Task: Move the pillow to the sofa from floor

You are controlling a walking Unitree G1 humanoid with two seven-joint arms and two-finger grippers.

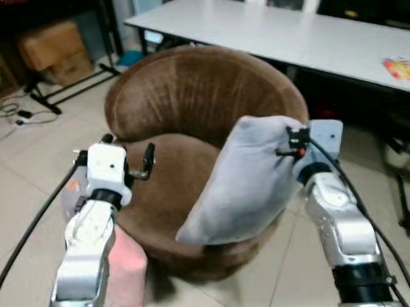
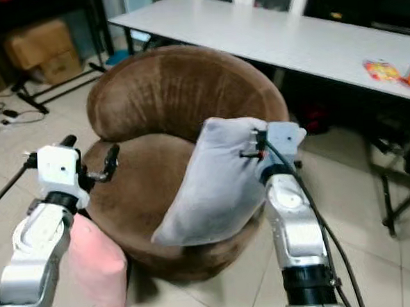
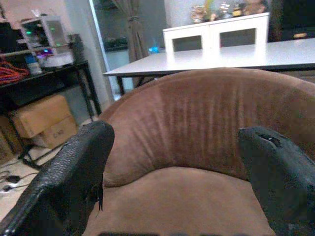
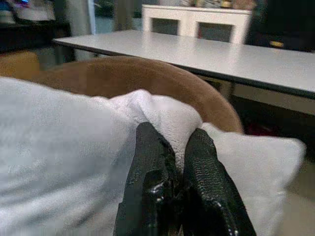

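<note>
Right wrist view shows my right gripper (image 4: 179,147) pinching a fold of the grey pillow (image 1: 245,182), which hangs lengthwise over the brown sofa (image 1: 187,92) seat's near rim, while my left gripper (image 3: 172,162) gapes empty

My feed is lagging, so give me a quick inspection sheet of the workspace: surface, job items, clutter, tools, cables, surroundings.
Surface: pale tiled floor.
Job's things: grey pillow held up over the front right edge of the brown sofa, not yet let go; seat bare.
Clutter: pink pillow on the floor by the sofa's left front.
Tools: right tool shut on a fold of the grey pillow; left tool open, held over the seat, holding nothing.
Cables: black cable along each arm; loose cords on the floor, far left.
Surroundings: white table behind the sofa, cardboard boxes under a rack at left.
</note>
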